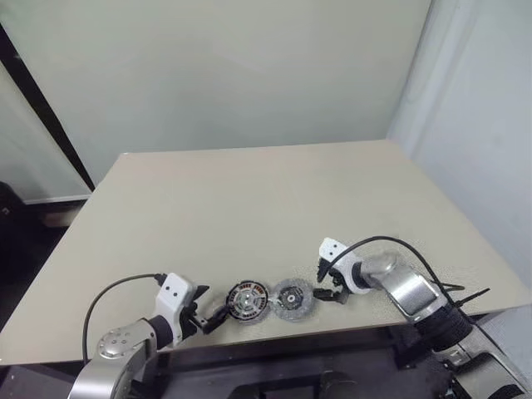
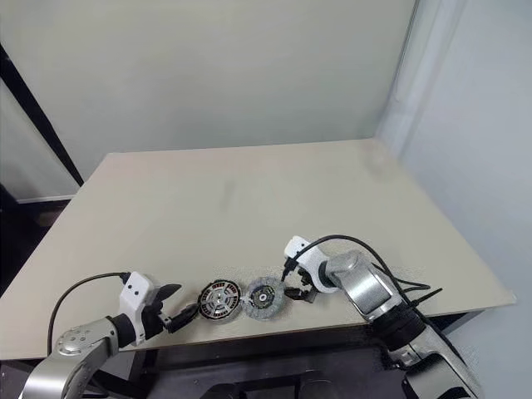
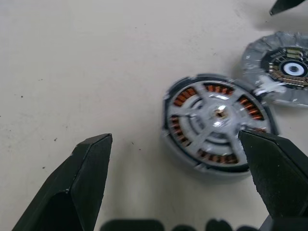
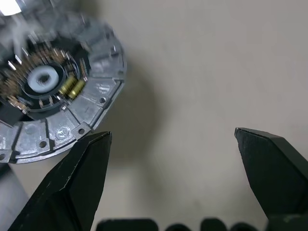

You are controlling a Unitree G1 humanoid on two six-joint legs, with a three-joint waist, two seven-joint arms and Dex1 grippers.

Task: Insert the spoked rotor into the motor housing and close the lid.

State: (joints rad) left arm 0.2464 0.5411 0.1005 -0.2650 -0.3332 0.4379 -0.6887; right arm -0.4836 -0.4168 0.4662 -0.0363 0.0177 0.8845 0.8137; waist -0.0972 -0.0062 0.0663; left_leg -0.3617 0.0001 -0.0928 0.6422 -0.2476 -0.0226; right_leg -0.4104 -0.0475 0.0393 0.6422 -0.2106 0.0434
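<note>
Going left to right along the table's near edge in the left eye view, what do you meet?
Left gripper → motor housing with the spoked rotor in it → lid → right gripper.

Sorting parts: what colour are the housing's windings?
Copper-orange windings in the motor housing; left wrist view.

Silver arms, white wrist blocks, black cables, apparently matte black wedge-shaped fingers (image 3: 77, 187).

No legible text, labels, brands or numbers anywhere. The lid (image 4: 57, 91) carries small stamped marks near its rim, possibly characters, too blurred to read. The motor housing (image 3: 219, 120) bears no lettering.
</note>
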